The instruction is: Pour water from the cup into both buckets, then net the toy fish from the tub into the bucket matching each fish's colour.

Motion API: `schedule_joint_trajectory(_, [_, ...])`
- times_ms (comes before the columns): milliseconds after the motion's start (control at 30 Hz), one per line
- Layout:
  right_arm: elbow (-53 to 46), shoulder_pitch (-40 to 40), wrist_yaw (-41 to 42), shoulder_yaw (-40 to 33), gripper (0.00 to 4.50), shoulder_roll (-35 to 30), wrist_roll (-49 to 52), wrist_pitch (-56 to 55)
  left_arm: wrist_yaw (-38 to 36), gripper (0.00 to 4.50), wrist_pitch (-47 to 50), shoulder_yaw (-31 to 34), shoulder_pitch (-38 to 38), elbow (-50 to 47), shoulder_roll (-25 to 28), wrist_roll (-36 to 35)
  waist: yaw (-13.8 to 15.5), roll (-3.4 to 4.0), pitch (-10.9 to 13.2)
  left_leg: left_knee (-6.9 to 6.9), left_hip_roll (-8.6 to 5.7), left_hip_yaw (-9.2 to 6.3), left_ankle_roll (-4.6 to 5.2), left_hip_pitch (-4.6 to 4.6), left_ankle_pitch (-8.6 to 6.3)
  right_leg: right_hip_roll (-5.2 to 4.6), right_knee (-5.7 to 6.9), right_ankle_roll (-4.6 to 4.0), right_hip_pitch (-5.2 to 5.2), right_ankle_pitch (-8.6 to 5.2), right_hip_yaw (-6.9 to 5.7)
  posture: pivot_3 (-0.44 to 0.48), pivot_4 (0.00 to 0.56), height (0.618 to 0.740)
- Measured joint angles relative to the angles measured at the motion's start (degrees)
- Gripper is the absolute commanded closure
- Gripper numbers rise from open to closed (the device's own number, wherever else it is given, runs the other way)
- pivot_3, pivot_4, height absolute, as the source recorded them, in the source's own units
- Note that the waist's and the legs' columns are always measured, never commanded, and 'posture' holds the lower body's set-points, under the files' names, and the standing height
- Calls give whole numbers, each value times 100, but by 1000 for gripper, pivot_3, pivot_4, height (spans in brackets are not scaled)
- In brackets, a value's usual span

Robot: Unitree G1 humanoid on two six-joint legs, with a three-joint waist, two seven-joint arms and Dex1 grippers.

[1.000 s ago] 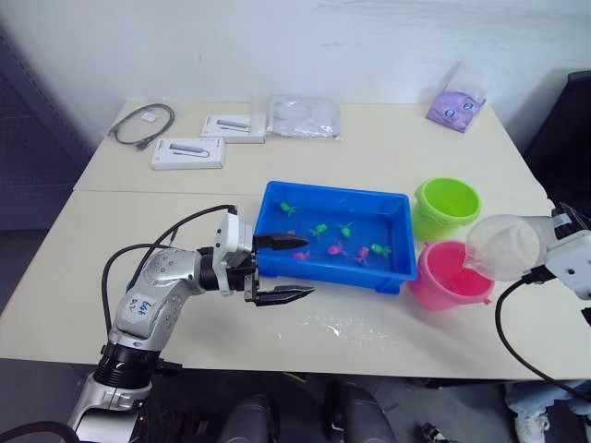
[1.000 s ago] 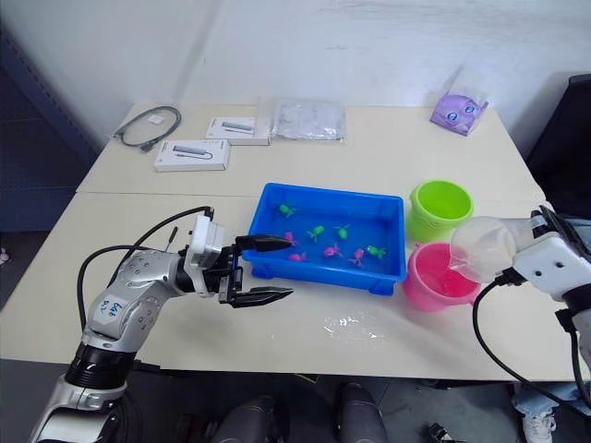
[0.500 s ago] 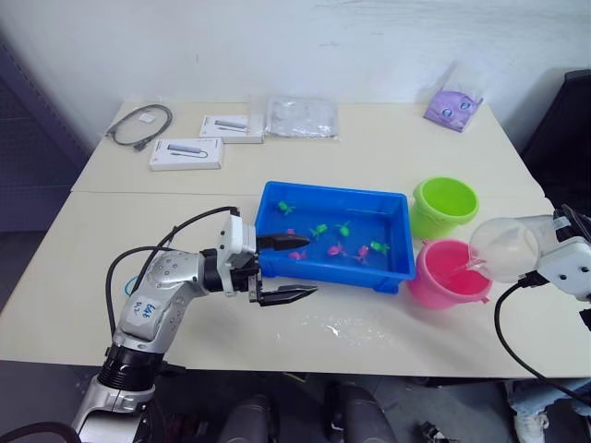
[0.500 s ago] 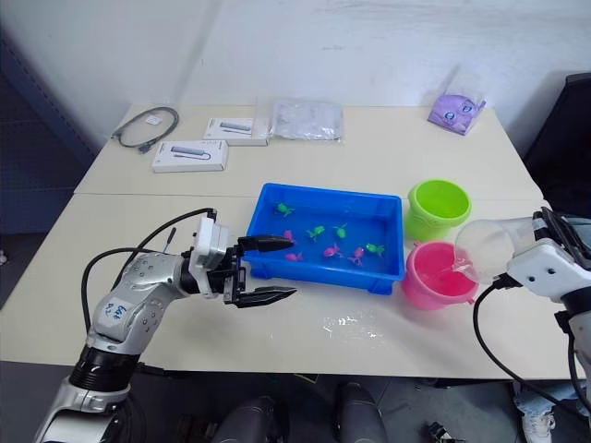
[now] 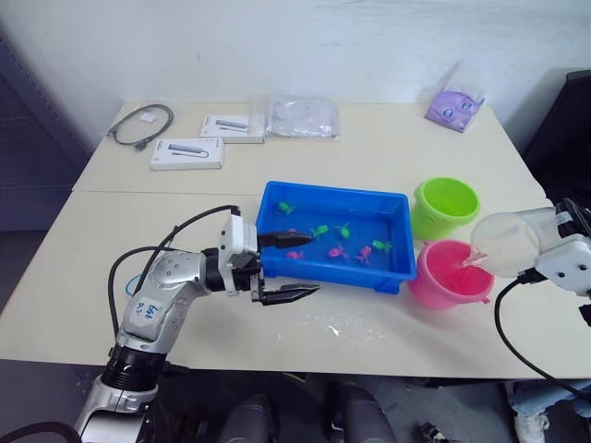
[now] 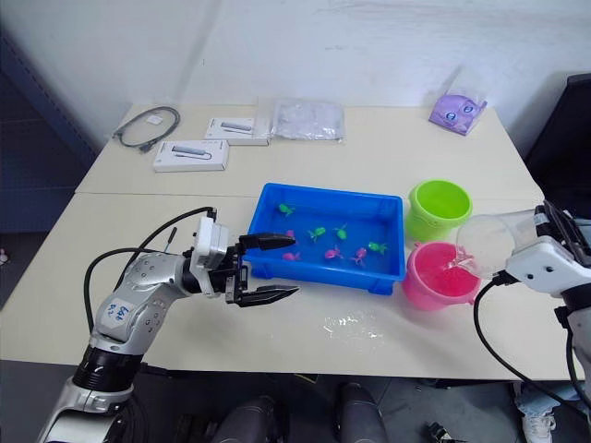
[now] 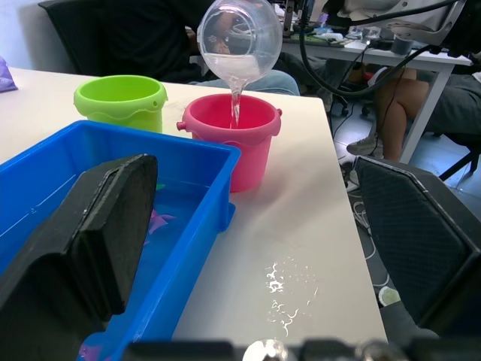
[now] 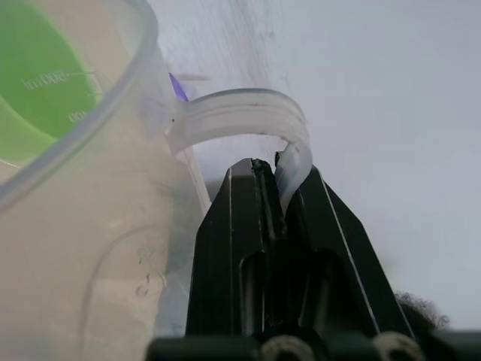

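Note:
My right gripper (image 8: pixel 279 180) is shut on the handle of the clear cup (image 5: pixel 506 244), which is tipped over the pink bucket (image 5: pixel 447 273). A thin stream of water (image 7: pixel 235 107) falls from the cup (image 7: pixel 239 37) into the pink bucket (image 7: pixel 234 137). The lime green bucket (image 5: pixel 446 206) stands just behind the pink one. Several green and pink toy fish (image 5: pixel 336 250) lie in the blue tub (image 5: pixel 335 238) at mid-table. My left gripper (image 5: pixel 284 268) is open, hovering at the tub's near left corner, holding nothing. The net is mostly hidden behind my left arm.
A small puddle (image 5: pixel 337 325) wets the table in front of the tub. At the back lie two white boxes (image 5: pixel 187 153), a coiled cable (image 5: pixel 140 124), a clear plastic bag (image 5: pixel 303 117) and a purple pouch (image 5: pixel 453 107). People sit beyond the table's right edge.
The cup has tipped slightly further over the pink bucket, with water still pouring. My left gripper has shifted a little to the right, staying open.

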Motion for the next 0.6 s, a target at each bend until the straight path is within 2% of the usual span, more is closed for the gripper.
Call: schedule_joint_trajectory(600, [61, -27, -83, 0, 4474, 1, -186, -157, 7, 0, -143, -13, -1, 16, -53, 110, 0, 0, 0, 1, 0, 1, -1, 1, 2, 1, 2, 0, 0, 0, 1, 0, 150, 740])
